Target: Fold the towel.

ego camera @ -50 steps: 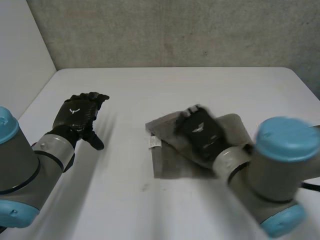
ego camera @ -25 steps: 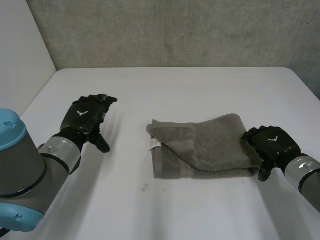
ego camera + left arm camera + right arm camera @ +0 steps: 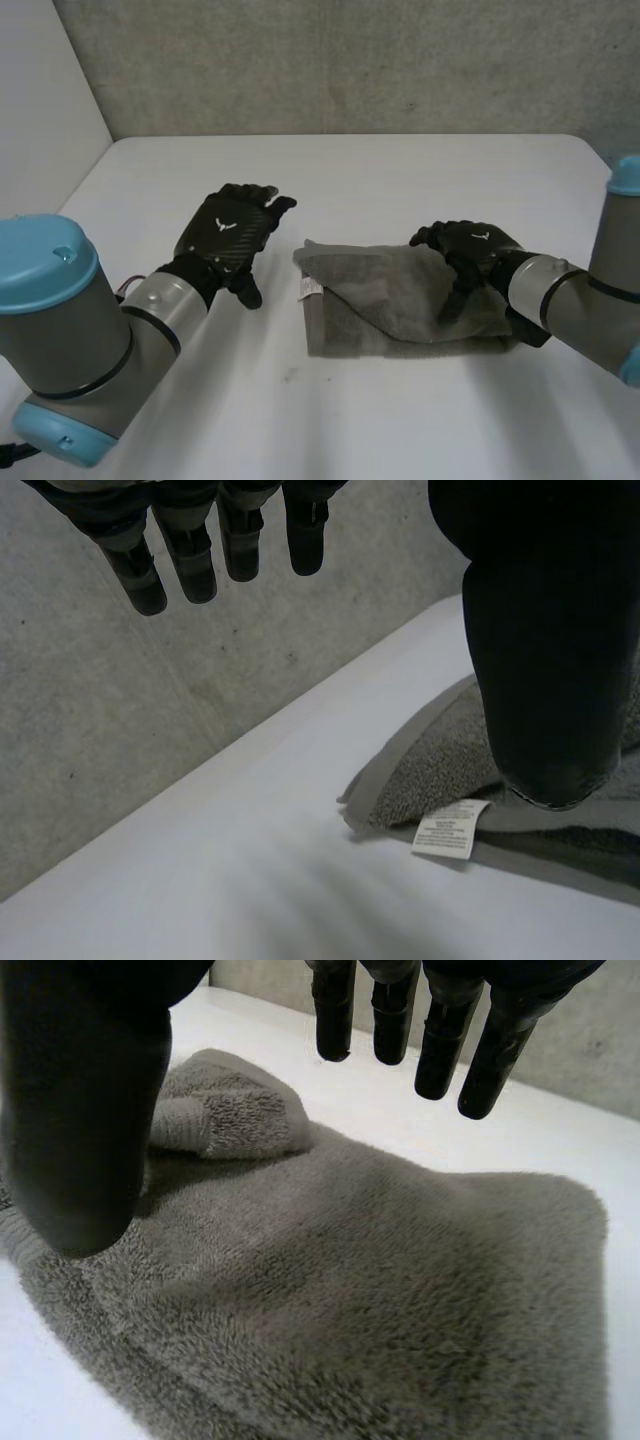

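So the towel [image 3: 380, 300] is sitting about mid-table, a bit toward the robot's right side, and I'd say it's most of the way done: it's already doubled into a chunky, roughly rectangular stack with layers showing along the near edge. It's not tidy though. The top layer sits skewed across the one under it, and in the right wrist view there's a small corner bunched over on itself. My guess is what's left is squaring it up, maybe one more fold. As for writing, there's a little white care tag [image 3: 309, 288] sticking out at the towel's left edge. The left wrist view shows lines of small print on it, but it's too tiny to read. The only other marking is a small white wing-ish emblem on the back of each hand, no text. The right hand [image 3: 470, 250] is over the right part of the towel with fingers spread and thumb apart, gripping nothing, though I can't tell if it's actually touching the cloth. The left hand [image 3: 232, 232] hovers over the bare white table [image 3: 400, 180] just beside the tag edge, fingers straight and thumb out, holding nothing either.
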`<state>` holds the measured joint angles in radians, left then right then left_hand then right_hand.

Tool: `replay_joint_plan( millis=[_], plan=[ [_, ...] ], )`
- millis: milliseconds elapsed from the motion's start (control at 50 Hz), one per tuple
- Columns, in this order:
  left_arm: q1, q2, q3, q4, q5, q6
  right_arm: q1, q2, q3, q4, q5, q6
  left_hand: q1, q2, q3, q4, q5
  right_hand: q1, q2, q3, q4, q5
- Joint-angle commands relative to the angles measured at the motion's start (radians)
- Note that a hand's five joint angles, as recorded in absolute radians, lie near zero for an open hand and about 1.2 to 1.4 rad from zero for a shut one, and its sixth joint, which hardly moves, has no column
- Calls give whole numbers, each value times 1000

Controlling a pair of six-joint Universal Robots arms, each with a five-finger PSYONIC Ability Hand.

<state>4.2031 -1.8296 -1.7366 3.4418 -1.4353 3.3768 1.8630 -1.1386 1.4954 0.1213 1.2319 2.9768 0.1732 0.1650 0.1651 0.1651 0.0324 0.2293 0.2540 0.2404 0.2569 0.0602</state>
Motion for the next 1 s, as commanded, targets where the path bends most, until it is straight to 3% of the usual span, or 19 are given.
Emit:
replay_joint_plan(
  millis=[20, 200, 420, 520, 700, 900, 1000],
  plan=[
    [-1, -10, 20, -19, 1, -10, 15, 112, -108, 43, 11, 51, 1, 10, 9, 9, -32, -55, -79, -66, -82, -60],
    [2, -10, 6, -19, -1, -10, 64, 246, -274, 159, 8, 105, 1, 10, 9, 9, -32, -55, -79, -66, -82, -60],
    [3, -10, 2, -19, -2, -8, 155, 261, -311, 205, -3, 90, 1, 10, 9, 9, -32, -53, -78, -64, -81, -59],
    [6, -8, 2, -19, -4, -8, 212, 230, -267, 202, -26, 60, 1, 10, 9, 9, -32, -53, -78, -64, -81, -59],
    [9, -8, -6, -21, -5, -8, 249, 135, -112, 196, -78, -176, 1, 10, 9, 9, -32, -53, -78, -64, -81, -59],
    [8, -8, -11, -21, -4, -8, 232, 45, -43, 166, -98, -188, 1, 10, 9, 9, -32, -55, -79, -66, -82, -60],
    [8, -8, -11, -19, -5, -8, 136, -1, -11, 109, -103, -168, 1, 10, 9, 9, -32, -55, -79, -66, -82, -60]
  ],
)
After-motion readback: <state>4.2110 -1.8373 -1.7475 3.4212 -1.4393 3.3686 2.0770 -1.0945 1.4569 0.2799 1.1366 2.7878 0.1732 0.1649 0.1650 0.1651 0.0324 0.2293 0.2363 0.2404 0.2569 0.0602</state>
